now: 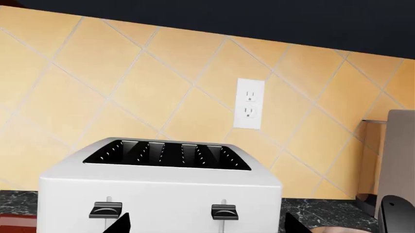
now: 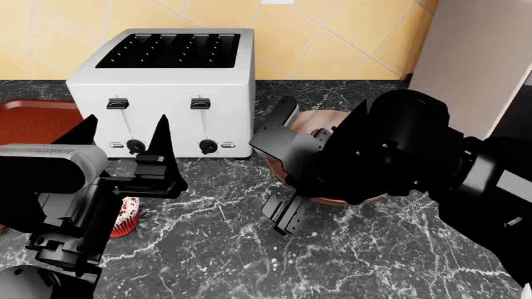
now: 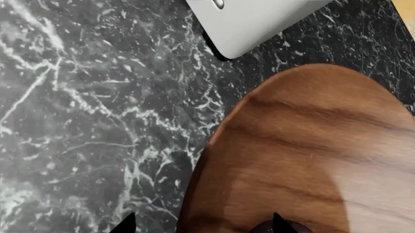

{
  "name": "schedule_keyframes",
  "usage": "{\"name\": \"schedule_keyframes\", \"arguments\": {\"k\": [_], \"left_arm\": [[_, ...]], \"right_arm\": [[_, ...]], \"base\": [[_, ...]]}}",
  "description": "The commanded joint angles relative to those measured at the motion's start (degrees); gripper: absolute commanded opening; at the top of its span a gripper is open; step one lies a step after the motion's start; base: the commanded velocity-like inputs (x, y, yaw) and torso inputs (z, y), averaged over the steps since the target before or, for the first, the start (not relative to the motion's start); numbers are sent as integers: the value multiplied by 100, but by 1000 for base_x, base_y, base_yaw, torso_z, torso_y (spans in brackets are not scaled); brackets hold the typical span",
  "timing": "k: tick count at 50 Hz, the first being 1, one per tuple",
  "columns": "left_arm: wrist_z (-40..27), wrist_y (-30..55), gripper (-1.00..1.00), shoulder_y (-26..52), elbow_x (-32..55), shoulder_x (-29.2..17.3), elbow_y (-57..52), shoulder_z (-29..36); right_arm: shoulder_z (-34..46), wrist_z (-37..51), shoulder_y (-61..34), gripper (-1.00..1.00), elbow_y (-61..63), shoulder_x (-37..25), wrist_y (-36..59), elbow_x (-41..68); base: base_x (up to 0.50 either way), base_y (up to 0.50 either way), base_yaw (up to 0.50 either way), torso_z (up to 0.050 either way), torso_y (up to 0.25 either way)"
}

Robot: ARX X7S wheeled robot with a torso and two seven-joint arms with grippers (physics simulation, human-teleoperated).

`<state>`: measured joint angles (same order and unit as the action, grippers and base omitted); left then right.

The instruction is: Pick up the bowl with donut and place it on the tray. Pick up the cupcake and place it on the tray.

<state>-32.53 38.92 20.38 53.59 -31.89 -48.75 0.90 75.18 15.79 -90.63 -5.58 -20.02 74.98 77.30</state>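
Note:
The wooden bowl (image 3: 311,155) sits on the dark marble counter to the right of the toaster. In the head view the bowl (image 2: 328,119) is mostly hidden by my right arm. My right gripper (image 3: 201,225) is open, its jaws straddling the bowl's near rim. A sliver of the purple donut (image 3: 288,228) shows by one fingertip. The cupcake (image 2: 126,215) stands on the counter in front of the toaster, partly hidden by my left arm. My left gripper (image 2: 124,128) is open and empty, facing the toaster front, also in the left wrist view (image 1: 206,225). The red tray (image 2: 33,118) lies left of the toaster.
The white four-slot toaster (image 2: 166,87) stands at the back between the tray and the bowl, close in front of my left gripper (image 1: 155,194). A tiled wall with an outlet (image 1: 250,104) is behind it. A tall beige panel (image 2: 474,56) stands at the right.

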Motion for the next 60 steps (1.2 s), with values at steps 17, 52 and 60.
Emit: {"name": "schedule_keyframes", "arguments": {"k": [17, 52, 60], "left_arm": [[28, -99, 100, -42, -75, 8, 75, 85], [-363, 39, 100, -159, 523, -348, -434, -221], [-507, -1, 100, -414, 781, -527, -701, -448]], "right_arm": [[70, -60, -134, -100, 172, -116, -50, -29], [-229, 1188, -725, -100, 986, -527, 739, 1123], [-133, 1390, -901, -100, 1048, -521, 900, 1327]], "base": [[0, 0, 0, 0, 0], [0, 0, 0, 0, 0], [0, 0, 0, 0, 1]]}}
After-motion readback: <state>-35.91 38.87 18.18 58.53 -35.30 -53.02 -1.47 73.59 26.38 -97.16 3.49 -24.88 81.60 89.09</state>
